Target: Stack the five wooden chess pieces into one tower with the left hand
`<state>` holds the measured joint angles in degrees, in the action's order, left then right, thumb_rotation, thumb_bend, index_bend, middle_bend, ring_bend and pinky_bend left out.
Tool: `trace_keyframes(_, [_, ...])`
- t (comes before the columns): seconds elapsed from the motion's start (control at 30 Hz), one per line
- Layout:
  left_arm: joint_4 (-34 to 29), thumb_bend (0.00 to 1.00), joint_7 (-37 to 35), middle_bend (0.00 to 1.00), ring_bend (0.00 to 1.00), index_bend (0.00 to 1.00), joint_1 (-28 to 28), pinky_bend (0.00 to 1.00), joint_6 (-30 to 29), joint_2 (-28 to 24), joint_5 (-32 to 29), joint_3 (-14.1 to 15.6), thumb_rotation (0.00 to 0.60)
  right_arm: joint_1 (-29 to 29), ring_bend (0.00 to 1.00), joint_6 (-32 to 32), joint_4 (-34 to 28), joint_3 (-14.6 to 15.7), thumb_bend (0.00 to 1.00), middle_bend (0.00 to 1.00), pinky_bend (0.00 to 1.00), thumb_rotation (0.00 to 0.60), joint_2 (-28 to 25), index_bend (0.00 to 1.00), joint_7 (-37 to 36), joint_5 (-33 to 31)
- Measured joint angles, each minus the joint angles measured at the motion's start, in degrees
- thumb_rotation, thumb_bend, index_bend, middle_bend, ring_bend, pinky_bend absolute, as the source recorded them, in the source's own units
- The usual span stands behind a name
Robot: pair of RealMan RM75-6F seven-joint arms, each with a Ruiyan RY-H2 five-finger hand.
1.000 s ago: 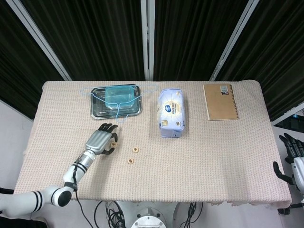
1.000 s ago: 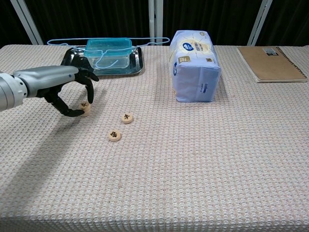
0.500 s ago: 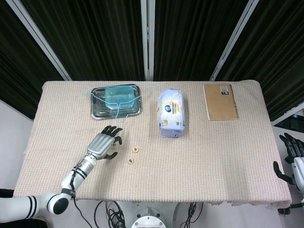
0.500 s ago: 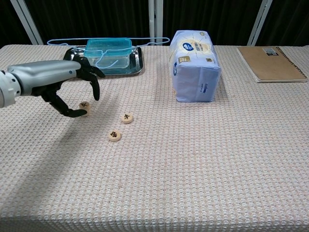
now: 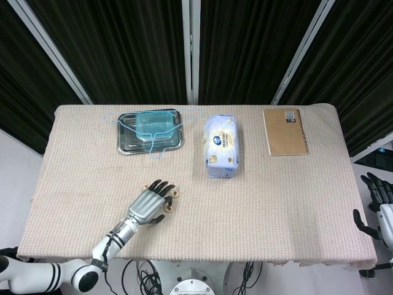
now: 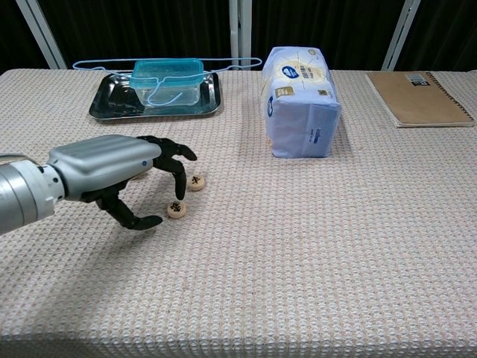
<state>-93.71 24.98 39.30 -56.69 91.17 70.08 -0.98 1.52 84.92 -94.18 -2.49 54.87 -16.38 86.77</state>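
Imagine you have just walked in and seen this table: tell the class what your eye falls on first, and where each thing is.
The silver left hand draws the eye first, reaching in low at the near left with dark fingers spread over two small wooden chess pieces. Next comes the pale blue tissue pack standing mid-table. At the far left a metal tray holds a teal container, and a brown notebook lies far right.

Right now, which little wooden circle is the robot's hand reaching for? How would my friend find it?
Start at the metal tray at the table's far left, then come toward the near edge to the left hand. Two wooden pieces lie there; it's the nearer piece, right at the fingertips.
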Motion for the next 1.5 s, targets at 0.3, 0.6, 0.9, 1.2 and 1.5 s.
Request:
trace_keyframes(0.3, [1.6,0.31,1.1,0.07,0.0,0.41,1.0,0.0,1.8,1.3,-2.0,-1.1,0.6,0.0,0.0,0.0,0.1,-0.1,0.41,0.0,0.0,0.6,0.0,0.0,-0.3,-0.1])
trace_keyframes(0.6, [2.2,0.31,0.9,0.07,0.0,0.44,0.9,0.0,2.2,1.4,-2.4,-0.9,0.6,0.0,0.0,0.0,0.0,-0.1,0.41,0.0,0.0,0.6,0.0,0.0,-0.3,-0.2])
trace_keyframes(0.9, [3.9,0.31,-0.9,0.07,0.0,0.45,0.7,0.0,2.3,2.5,-1.7,-0.9,0.6,0.1,0.0,-0.2,0.0,-0.2,0.41,0.0,0.0,0.6,0.0,0.0,-0.2,-0.3])
trace_keyframes(1.2, [3.5,0.31,-1.8,0.07,0.0,0.46,0.3,0.0,2.0,2.1,-0.8,-0.9,0.6,0.1,0.0,-0.2,0.0,-0.2,0.41,0.0,0.0,0.6,0.0,0.0,-0.3,-0.4])
trace_keyframes(1.5, [1.8,0.31,-2.3,0.07,0.0,0.48,0.0,0.0,1.5,1.0,-0.5,-1.2,0.6,0.2,0.0,-0.3,-0.1,-0.1,0.41,0.0,0.0,0.6,0.0,0.0,0.2,-0.2])
